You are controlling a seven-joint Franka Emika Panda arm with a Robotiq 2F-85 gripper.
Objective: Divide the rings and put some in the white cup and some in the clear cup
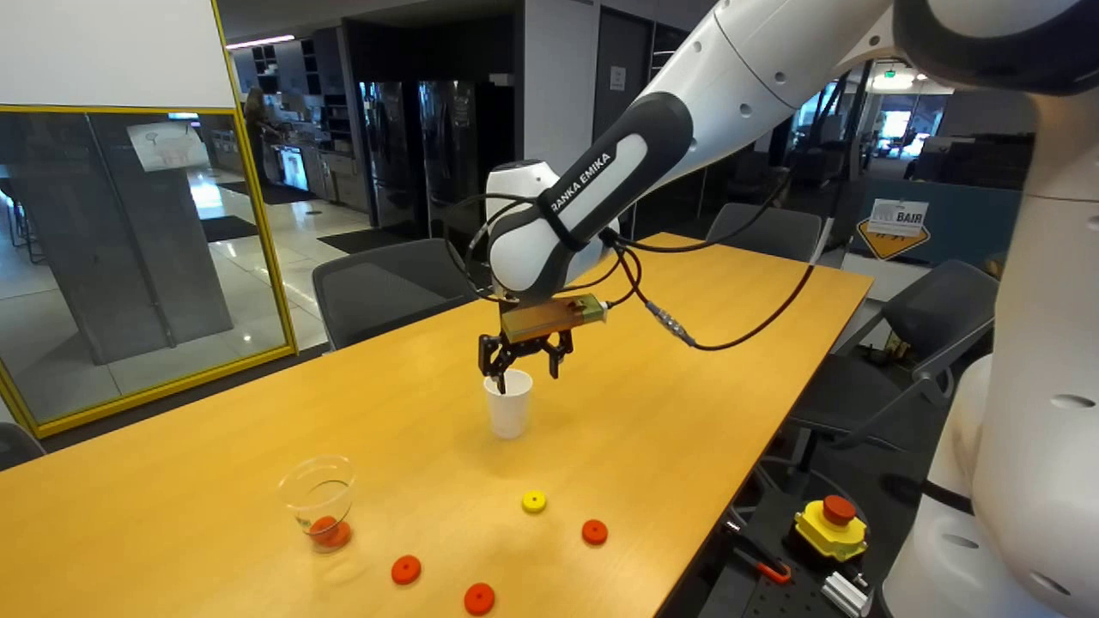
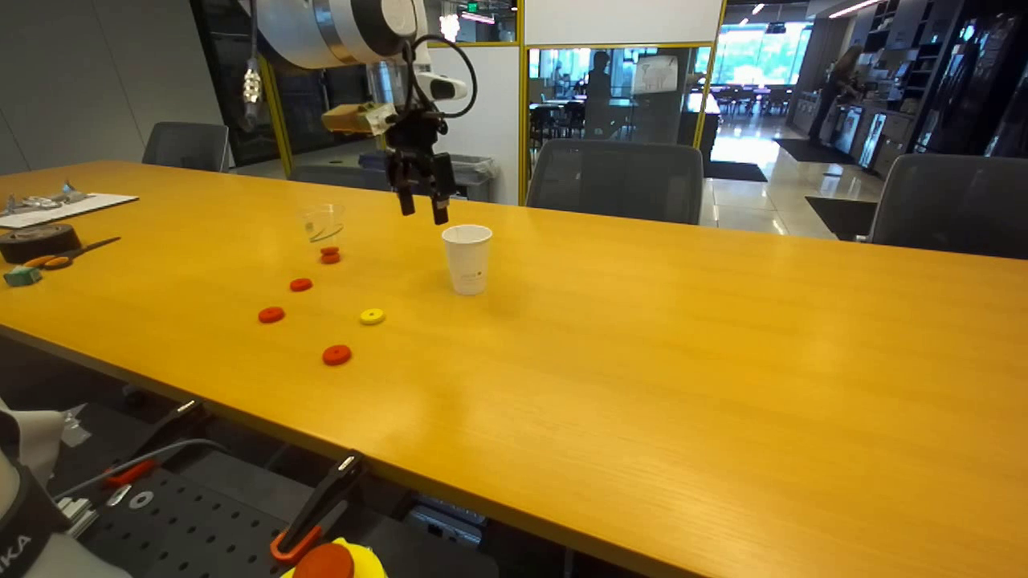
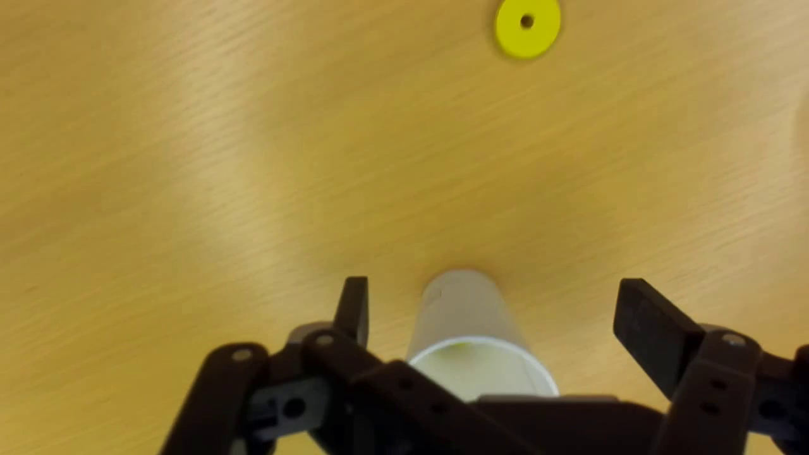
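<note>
You have the gripper [image 1: 528,379] hanging over the bench [image 1: 412,429], its black, angular fingers [image 3: 654,332] spread wide, flat faces turned toward each other. The white cup [image 1: 508,416] stands upright near the fingertips, opaque and slightly tapered, with a thin round rim. In an exterior view you see one fingertip cross that rim; whether they touch, you cannot tell. Your wrist view shows a faint yellow tint inside the cup, its floor hidden from you.

The clear cup [image 1: 316,489], colourless and thin-walled, stands upright well apart from the white one. Through its lower wall you can make out red rings [image 1: 333,536], one overlapping another.

Four more lie flat on the bench, thick little discs: a yellow ring [image 1: 534,502], the loose one nearest the white cup, its small central hole plain in your wrist view, and three loose red rings [image 1: 478,599] spaced apart from each other.

Under them you have fine, streaked wood grain with a soft sheen. Toward one end sit a dark roll of tape [image 2: 38,243], orange-handled scissors [image 2: 58,262] and a small green block [image 2: 22,276].
</note>
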